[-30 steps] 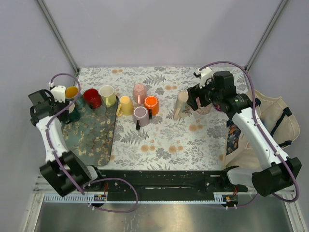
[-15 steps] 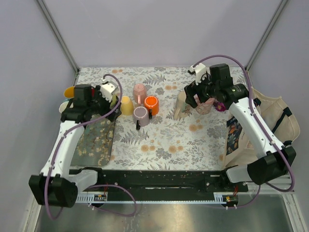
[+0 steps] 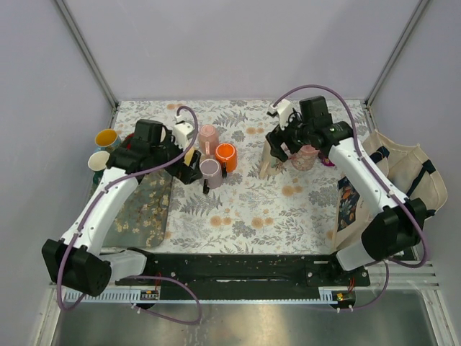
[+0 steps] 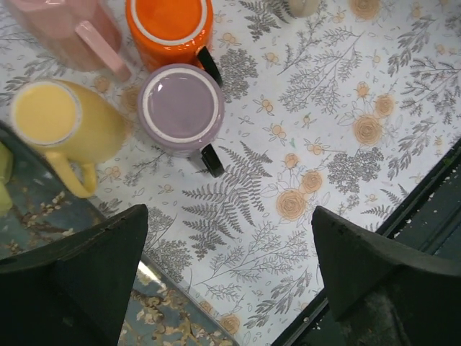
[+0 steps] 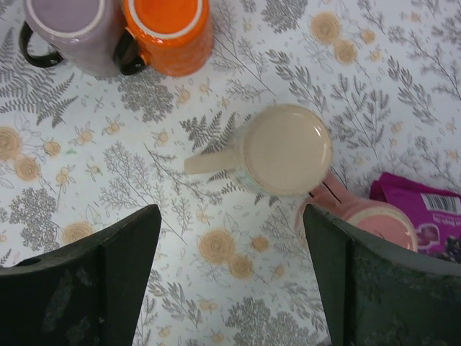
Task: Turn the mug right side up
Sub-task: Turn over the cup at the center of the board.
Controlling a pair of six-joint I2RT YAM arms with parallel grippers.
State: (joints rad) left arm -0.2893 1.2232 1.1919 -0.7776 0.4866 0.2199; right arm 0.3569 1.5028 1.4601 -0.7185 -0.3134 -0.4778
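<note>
Holds fingers [image 5: 86,281] of right gripper [image 5: 230,231] spread wide above beige mug [image 5: 287,150], standing base-up on floral table [image 5: 238,310] just beside pink mug [image 5: 360,216], presumably ready to drop, straddle and flip it. Hangs left gripper [image 4: 230,238], equally open, over lavender mug [image 4: 181,108] near tray [image 3: 144,209].

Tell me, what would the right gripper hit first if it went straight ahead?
Probably the upside-down beige mug, just ahead of the open right gripper, though depth is unclear.
</note>
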